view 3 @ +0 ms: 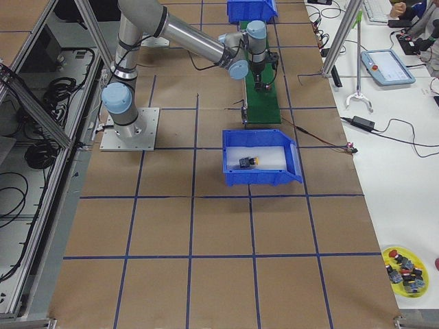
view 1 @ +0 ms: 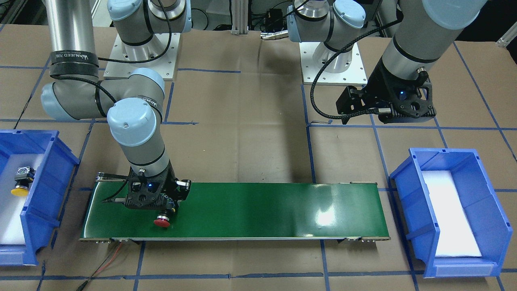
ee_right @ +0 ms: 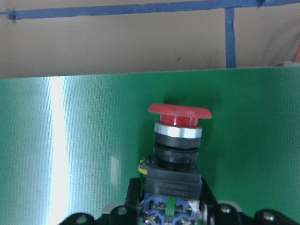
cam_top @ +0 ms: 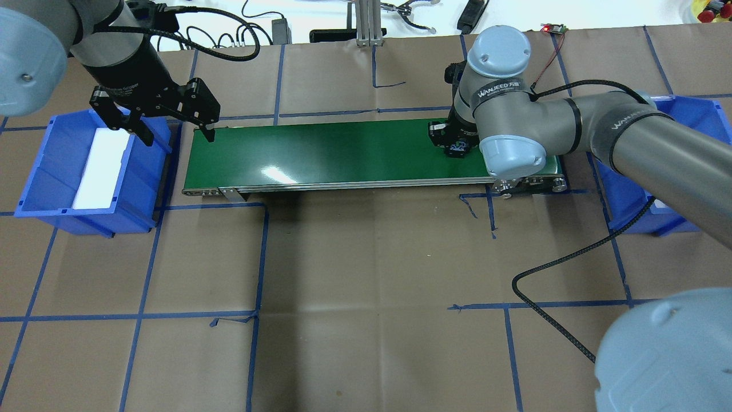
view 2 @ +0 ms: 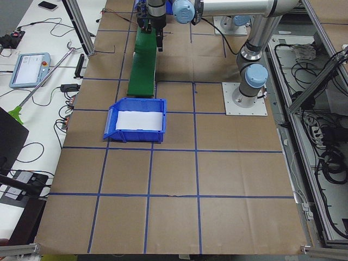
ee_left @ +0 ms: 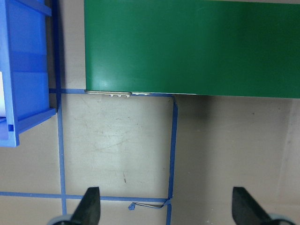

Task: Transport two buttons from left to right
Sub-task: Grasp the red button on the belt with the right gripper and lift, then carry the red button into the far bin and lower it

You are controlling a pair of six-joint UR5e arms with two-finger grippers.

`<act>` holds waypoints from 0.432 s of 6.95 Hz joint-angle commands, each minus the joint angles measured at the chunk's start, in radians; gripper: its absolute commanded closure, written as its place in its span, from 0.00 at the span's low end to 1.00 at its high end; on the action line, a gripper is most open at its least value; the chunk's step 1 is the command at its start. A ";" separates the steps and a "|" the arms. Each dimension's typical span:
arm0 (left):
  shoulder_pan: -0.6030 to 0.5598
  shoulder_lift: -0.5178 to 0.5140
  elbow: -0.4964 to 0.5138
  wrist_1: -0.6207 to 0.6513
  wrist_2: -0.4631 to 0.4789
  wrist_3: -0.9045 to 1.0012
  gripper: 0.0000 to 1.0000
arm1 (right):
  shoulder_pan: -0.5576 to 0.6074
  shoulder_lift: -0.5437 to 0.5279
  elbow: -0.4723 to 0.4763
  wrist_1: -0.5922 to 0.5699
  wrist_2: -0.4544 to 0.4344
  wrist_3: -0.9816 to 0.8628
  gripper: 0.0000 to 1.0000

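Note:
The red button (view 1: 161,221) is in my right gripper (view 1: 163,212), which is shut on its grey rear block low over the right end of the green conveyor belt (view 1: 250,210). In the right wrist view the red cap (ee_right: 179,112) points away from the fingers, over the belt. The yellow button (view 1: 20,184) lies on white foam in the right blue bin (view 1: 44,190); it also shows in the exterior right view (view 3: 247,162). My left gripper (cam_top: 174,134) is open and empty, hovering over the table on my side of the belt, near its left end.
The left blue bin holds only a white foam pad (cam_top: 100,169). Blue tape lines cross the brown table. A red and black cable (view 1: 109,258) runs off the belt's right end. A yellow dish of spare parts (view 3: 405,267) sits on the side bench.

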 commanded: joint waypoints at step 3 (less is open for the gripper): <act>0.000 0.001 0.002 0.000 0.000 0.001 0.00 | -0.200 -0.210 0.001 0.162 -0.027 -0.170 0.98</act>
